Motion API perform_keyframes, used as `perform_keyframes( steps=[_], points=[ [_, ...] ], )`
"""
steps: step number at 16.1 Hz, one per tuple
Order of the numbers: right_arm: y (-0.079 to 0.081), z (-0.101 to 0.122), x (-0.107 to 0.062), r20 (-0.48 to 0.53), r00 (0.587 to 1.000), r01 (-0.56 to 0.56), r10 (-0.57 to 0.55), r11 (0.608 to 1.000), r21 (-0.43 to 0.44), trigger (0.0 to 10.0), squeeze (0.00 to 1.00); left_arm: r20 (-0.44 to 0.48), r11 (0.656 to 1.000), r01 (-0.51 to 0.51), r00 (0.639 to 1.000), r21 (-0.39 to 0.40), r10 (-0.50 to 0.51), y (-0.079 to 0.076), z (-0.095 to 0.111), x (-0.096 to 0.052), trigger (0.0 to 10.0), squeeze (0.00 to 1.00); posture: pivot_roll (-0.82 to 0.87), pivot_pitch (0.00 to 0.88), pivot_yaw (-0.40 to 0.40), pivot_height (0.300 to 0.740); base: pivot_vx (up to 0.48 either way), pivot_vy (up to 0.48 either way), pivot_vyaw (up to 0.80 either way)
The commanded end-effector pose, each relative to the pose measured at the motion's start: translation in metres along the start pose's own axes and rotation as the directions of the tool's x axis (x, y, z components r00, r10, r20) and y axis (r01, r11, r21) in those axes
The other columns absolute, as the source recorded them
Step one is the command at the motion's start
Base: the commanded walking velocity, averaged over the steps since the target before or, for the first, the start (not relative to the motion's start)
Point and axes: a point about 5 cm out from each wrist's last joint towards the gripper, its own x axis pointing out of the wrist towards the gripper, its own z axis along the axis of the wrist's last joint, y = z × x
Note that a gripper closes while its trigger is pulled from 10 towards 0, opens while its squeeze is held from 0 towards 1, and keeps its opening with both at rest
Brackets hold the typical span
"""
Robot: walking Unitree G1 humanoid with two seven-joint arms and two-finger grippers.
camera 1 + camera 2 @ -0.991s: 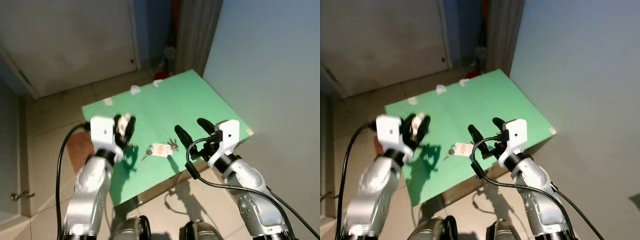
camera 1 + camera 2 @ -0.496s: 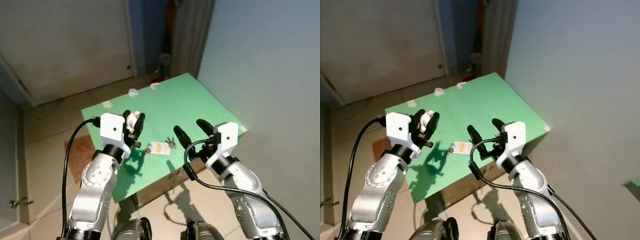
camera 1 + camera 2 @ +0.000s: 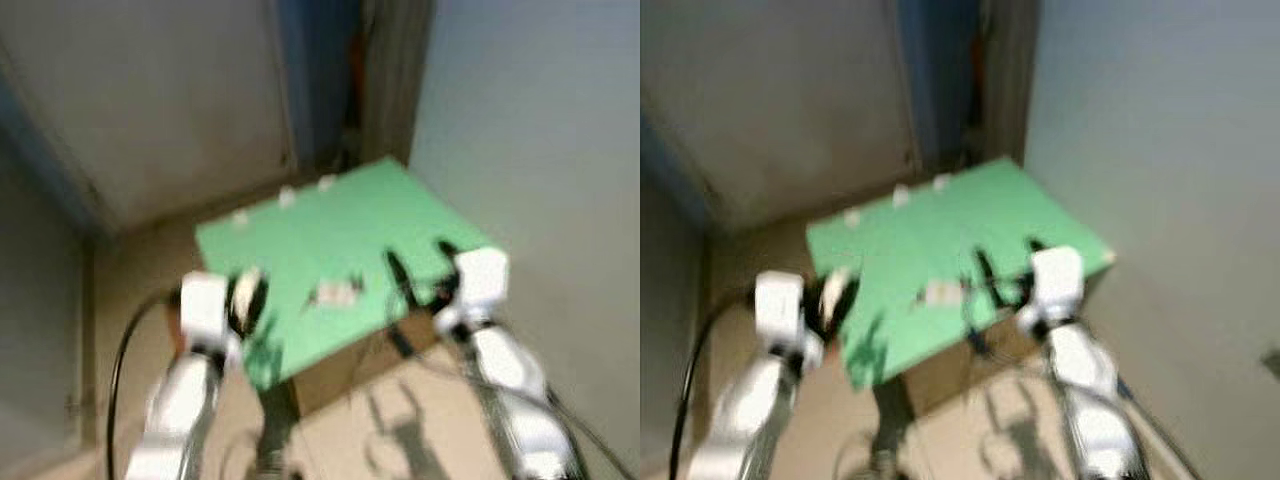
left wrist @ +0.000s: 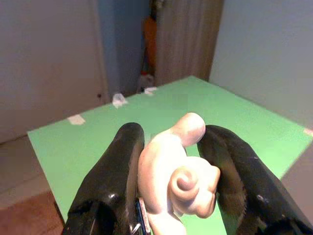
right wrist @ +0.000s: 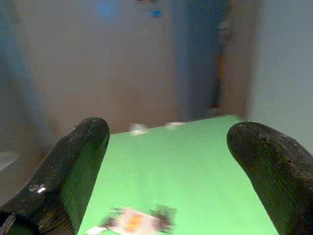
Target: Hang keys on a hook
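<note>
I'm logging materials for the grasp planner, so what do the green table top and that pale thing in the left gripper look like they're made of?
The green table top looks like a painted or laminated board: flat, even colour, matte, with a brown edge underneath in the eye views. The pale hook clamped in the left gripper looks like moulded plastic or resin: smooth, rounded, softly glossy cream with a spiral curl. Neither is certain.

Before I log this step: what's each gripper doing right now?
Left gripper: closed on a pale hook.
Right gripper: open, holding nothing, above the green table near the keys.
</note>
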Motion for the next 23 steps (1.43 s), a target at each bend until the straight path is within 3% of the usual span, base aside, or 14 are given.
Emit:
perform_keyframes(
  steps=[1, 5, 9, 17, 23],
  points=[
    [-0.005, -0.010, -0.005, -0.022, 0.999, 0.029, -0.029, 1.000, 0.004, 10.0, 0.00, 0.021, 0.999, 0.000, 1.000, 0.047, -0.001, 0.004, 0.001, -0.004, 0.0, 0.00, -0.21, 0.044, 0.083, 0.740, 0.000, 0.000, 0.00],
    [-0.018, -0.024, -0.015, -0.048, 0.993, 0.105, -0.105, 0.994, -0.011, 10.0, 0.00, 0.020, 0.995, 0.010, 1.000, 0.096, -0.012, 0.009, -0.005, -0.015, 0.0, 0.00, -0.21, 0.048, 0.094, 0.740, 0.000, 0.000, 0.00],
    [-0.014, -0.026, -0.010, -0.043, 0.993, 0.108, -0.109, 0.994, -0.020, 10.0, 0.00, 0.044, 0.998, 0.048, 0.998, 0.036, -0.049, 0.003, -0.004, -0.001, 0.0, 0.00, -0.23, 0.043, 0.099, 0.740, 0.000, 0.000, 0.00],
    [-0.002, -0.029, -0.002, -0.050, 0.997, 0.063, -0.064, 0.998, -0.022, 10.0, 0.00, 0.071, 0.989, 0.109, 0.991, 0.097, -0.116, -0.004, 0.005, 0.021, 0.0, 0.00, -0.23, 0.034, 0.109, 0.740, 0.000, 0.000, -0.63],
    [-0.001, -0.030, -0.003, -0.055, 0.997, 0.043, -0.044, 0.999, -0.032, 10.0, 0.00, 0.089, 0.991, 0.108, 0.989, 0.083, -0.115, -0.004, 0.009, 0.028, 0.0, 0.00, -0.24, 0.025, 0.103, 0.740, 0.000, -0.327, -0.60]
  ],
)
